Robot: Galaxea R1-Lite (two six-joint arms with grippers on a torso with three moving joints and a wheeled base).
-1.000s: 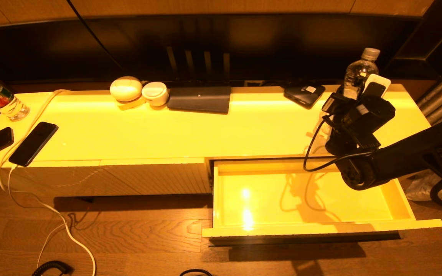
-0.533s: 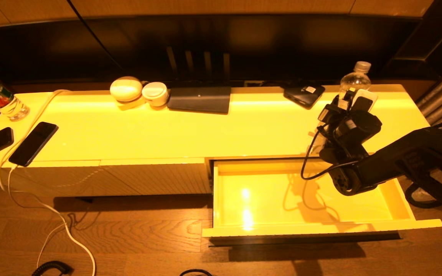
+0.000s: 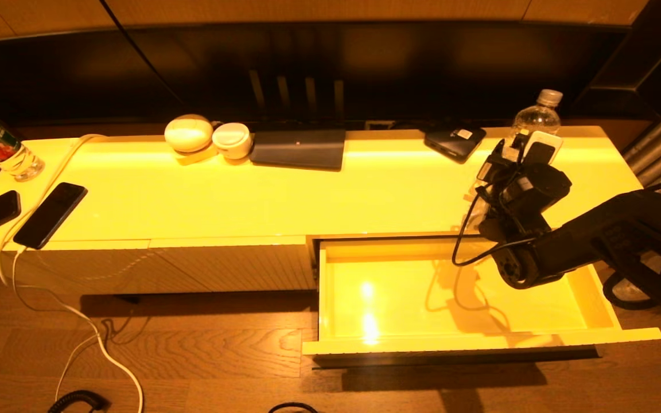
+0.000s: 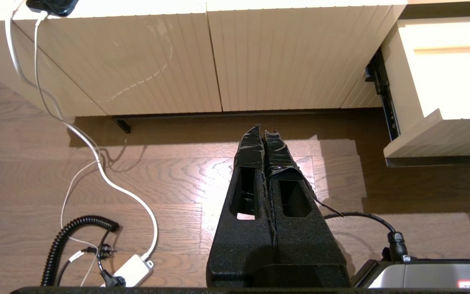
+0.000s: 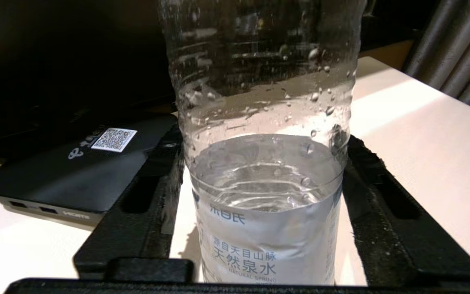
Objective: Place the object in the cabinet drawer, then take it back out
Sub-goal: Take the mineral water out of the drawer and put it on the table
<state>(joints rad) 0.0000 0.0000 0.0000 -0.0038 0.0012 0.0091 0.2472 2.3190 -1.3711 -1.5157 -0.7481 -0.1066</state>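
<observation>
Right wrist view: right gripper [image 5: 261, 204] brackets water bottle [image 5: 265, 163] upright on cabinet top [image 5: 414, 134]; grip or gap, cannot tell. Left gripper [image 4: 264, 132] closed, parked above floor.

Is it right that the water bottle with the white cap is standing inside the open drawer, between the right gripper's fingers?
Not quite. The water bottle stands on the cabinet top, not in the open drawer; the head view shows this. It is between the right gripper's fingers.
</observation>
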